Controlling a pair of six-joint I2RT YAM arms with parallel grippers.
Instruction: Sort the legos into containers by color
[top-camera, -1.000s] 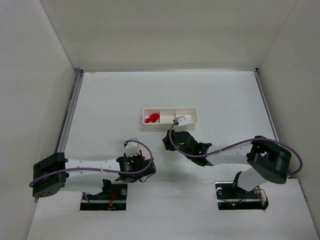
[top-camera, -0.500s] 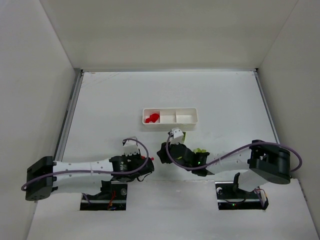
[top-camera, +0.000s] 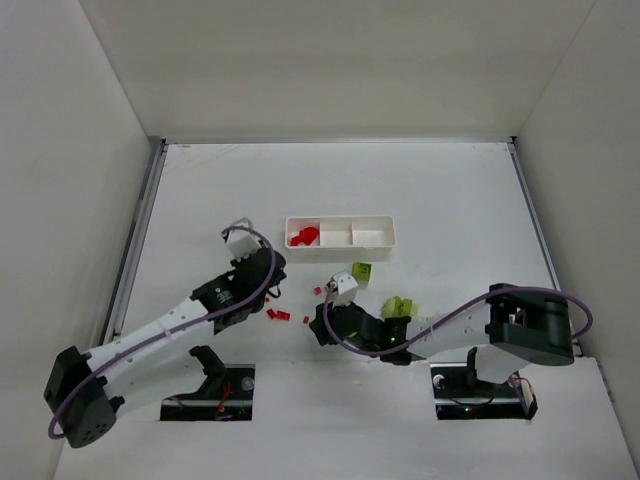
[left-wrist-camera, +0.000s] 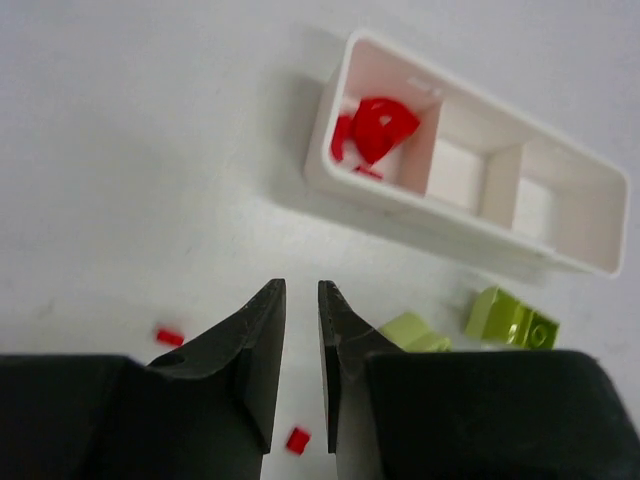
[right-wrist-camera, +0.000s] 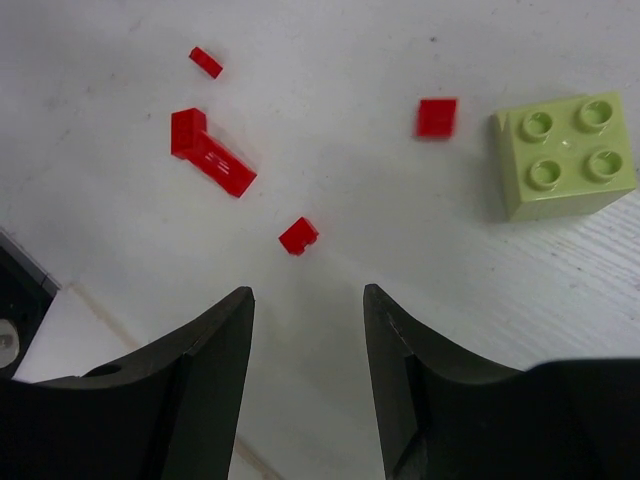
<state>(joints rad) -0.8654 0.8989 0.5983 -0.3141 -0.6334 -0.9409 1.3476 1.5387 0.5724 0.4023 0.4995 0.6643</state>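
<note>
Vs 1 s back: left gripper (left-wrist-camera: 300, 290) had left the near edge and swung up-field. It sat just short of the tray (top-camera: 345, 252), off its near-left corner, above the table (top-camera: 450, 200). Jaws were together bar a sliver. Wrist view showed nothing between the tips, so couldn't say it carried anything.

Right gripper (right-wrist-camera: 305, 295) had been just near of the tray's middle compartment. It had pulled back toward the near edge and hung over the loose red legos (right-wrist-camera: 212, 160), fingers apart, nothing between them.

With both arms shifted, more parts showed:
- red bits scattered on the table between the two grippers
- one yellow-green brick (top-camera: 362, 272) just near of the tray, apart from it
- a clump of yellow-green bricks (top-camera: 402, 305) beside the right forearm

Red pile (top-camera: 303, 236) in the tray's left compartment was unchanged, and the tray hadn't moved. Contents of the other two compartments: none, both empty.
</note>
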